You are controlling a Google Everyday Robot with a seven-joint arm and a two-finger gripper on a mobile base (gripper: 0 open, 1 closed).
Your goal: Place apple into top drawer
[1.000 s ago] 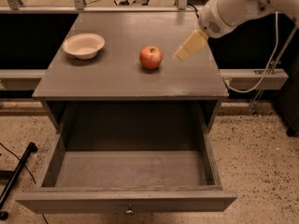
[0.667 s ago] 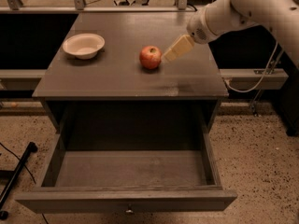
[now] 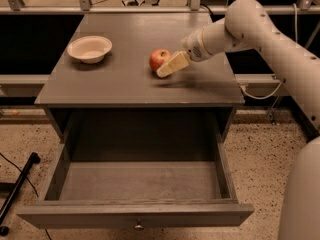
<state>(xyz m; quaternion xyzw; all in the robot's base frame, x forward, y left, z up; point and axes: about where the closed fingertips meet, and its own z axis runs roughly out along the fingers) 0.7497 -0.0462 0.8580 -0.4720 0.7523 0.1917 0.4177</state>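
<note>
A small red apple (image 3: pixel 159 59) with a yellowish patch sits on the grey cabinet top (image 3: pixel 125 79), right of centre. My gripper (image 3: pixel 166 70) comes in from the right on the white arm. Its cream fingers (image 3: pixel 172 64) lie just right of the apple, at or very near its side. The top drawer (image 3: pixel 135 184) is pulled wide open below the cabinet top. Its inside is bare and its front panel has a small round metal knob (image 3: pixel 138 226).
A cream shallow bowl (image 3: pixel 90 49) stands at the left of the cabinet top. The white arm (image 3: pixel 270 34) reaches across from the right. A black bar (image 3: pixel 20 186) lies on the speckled floor at the left. Cables hang at the right.
The gripper has moved left and down across the cabinet top, from well right of the apple to right beside it. The apple, bowl and drawer have not moved.
</note>
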